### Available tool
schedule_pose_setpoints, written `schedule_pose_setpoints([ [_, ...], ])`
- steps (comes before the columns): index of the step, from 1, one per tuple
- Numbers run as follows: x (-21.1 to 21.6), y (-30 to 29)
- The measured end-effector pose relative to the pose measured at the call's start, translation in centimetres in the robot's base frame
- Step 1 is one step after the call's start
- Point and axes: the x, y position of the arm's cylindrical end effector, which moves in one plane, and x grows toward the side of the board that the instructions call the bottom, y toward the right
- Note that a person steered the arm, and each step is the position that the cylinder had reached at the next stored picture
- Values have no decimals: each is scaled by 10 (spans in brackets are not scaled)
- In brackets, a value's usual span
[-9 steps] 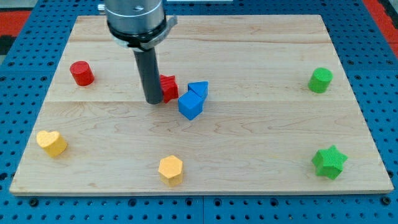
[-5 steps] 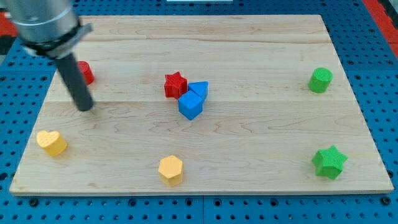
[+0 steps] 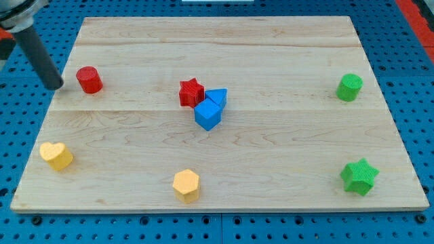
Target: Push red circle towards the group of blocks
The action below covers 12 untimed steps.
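Note:
The red circle (image 3: 89, 80) stands on the wooden board (image 3: 271, 47) at the upper left. My tip (image 3: 55, 87) is just left of it, at the board's left edge, a small gap apart. The group of blocks sits near the middle: a red star (image 3: 191, 92), a blue cube (image 3: 208, 114) below and right of it, and a second blue block (image 3: 217, 97) behind the cube. They touch one another. The red circle lies well to the left of this group.
A yellow heart (image 3: 56, 155) is at the lower left and a yellow hexagon (image 3: 186, 184) at the bottom middle. A green cylinder (image 3: 350, 87) is at the upper right and a green star (image 3: 359, 176) at the lower right.
My tip has swept from beside the red star leftward across the board, passing in front of the red circle, and now stands left of it. Only the red star has moved, a little to the right.

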Motion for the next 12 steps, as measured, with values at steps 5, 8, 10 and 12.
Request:
schedule_pose_setpoints([
  [5, 44, 154],
  [8, 85, 145],
  [10, 85, 176],
  [12, 87, 200],
])
